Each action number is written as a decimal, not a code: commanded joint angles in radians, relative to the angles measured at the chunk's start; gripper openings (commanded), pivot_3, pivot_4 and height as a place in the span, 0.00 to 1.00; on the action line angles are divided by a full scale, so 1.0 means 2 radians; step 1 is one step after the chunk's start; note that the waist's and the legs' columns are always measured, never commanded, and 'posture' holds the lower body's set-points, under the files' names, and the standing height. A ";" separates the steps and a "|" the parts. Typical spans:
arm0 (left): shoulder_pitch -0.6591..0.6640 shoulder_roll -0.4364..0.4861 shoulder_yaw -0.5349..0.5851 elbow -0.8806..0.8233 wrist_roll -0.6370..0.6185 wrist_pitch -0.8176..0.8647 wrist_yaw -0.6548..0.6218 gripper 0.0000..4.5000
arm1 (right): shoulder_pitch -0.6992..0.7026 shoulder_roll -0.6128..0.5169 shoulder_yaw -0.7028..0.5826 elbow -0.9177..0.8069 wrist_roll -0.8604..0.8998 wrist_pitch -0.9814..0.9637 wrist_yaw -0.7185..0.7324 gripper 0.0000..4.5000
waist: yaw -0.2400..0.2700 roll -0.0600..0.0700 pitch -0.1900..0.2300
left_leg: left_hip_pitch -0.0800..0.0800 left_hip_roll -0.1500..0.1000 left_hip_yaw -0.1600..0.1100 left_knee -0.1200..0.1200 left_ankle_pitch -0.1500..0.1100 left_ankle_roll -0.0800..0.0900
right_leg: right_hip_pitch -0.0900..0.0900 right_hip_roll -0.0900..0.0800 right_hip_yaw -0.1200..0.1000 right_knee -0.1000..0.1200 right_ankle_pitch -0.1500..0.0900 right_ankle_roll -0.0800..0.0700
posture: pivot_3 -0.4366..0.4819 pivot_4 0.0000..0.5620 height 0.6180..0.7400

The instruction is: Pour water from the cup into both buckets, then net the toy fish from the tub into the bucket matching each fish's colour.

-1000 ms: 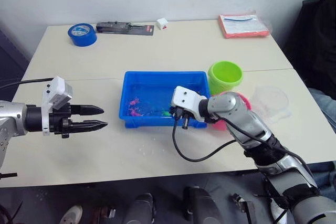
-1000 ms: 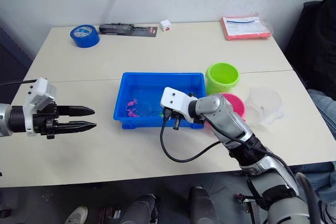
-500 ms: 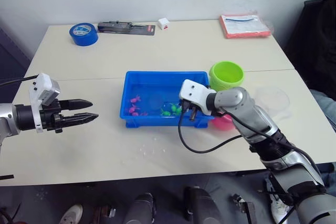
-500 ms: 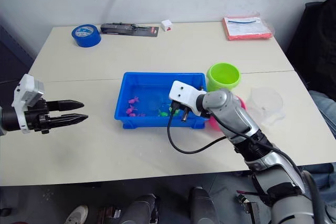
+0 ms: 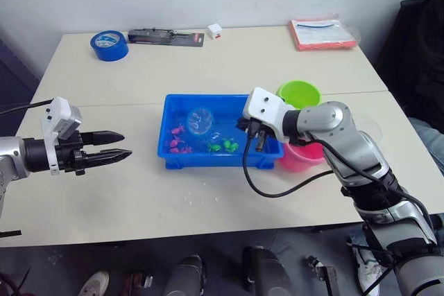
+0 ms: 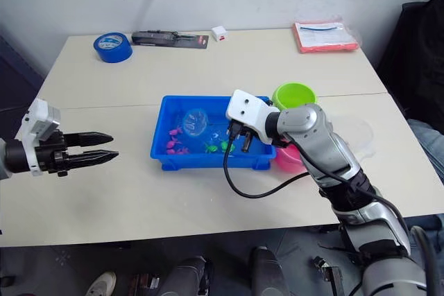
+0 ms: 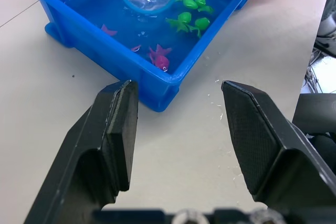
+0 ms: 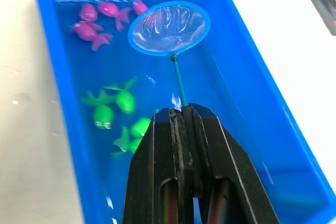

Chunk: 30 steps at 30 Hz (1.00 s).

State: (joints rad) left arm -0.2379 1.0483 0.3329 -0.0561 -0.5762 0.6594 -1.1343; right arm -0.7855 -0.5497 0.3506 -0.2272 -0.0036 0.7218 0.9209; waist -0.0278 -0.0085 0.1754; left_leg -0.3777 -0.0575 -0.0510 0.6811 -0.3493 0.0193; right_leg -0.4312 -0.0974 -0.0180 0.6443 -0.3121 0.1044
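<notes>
The net (image 8: 169, 28) hangs over the tub (image 5: 177, 159), its thin handle clamped in the right tool (image 8: 181, 116), hoop above the pink fish (image 8: 90, 30). The left tool (image 7: 178, 124) gapes empty beside the tub. The right wrist view adds green fish (image 8: 122, 99) under the handle.

Silver arms, black grippers, white wrist blocks.
Right arm (image 5: 347, 140) is grey metal, looping black cable beneath; left gripper (image 5: 123, 156) has pointed black fingers.
</notes>
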 commanded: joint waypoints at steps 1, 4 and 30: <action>-0.003 0.006 0.008 -0.006 -0.003 -0.001 -0.001 0.62 | 0.002 0.010 0.007 -0.024 0.013 -0.002 0.004 0.18 | 0.000 0.000 0.000 | 0.000 0.000 0.000 0.000 0.000 0.000 | 0.000 0.000 0.000 0.000 0.000 0.000 | 0.48 0.27 0.98; 0.001 0.007 0.010 -0.009 -0.004 0.002 -0.001 0.62 | 0.003 0.022 0.022 -0.020 0.012 -0.008 0.000 0.18 | 0.000 0.000 0.000 | 0.000 0.000 0.000 0.000 0.000 0.000 | 0.000 0.000 0.000 0.000 0.000 0.000 | 0.48 0.27 0.98; 0.000 0.000 0.005 -0.017 -0.007 0.006 0.008 0.62 | -0.030 0.049 0.017 0.050 -0.022 -0.062 -0.027 0.18 | 0.000 0.000 0.000 | 0.000 0.000 0.000 0.000 0.000 0.000 | 0.000 0.000 0.000 0.000 0.000 0.000 | 0.48 0.27 0.98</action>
State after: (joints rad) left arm -0.2202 1.0481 0.3349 -0.0726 -0.5823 0.6797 -1.1211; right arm -0.8160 -0.4572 0.4508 -0.1041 -0.0752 0.6068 0.8772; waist -0.0286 -0.0085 0.1754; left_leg -0.3776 -0.0576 -0.0510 0.6815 -0.3493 0.0192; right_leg -0.4316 -0.0972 -0.0184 0.6449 -0.3121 0.1044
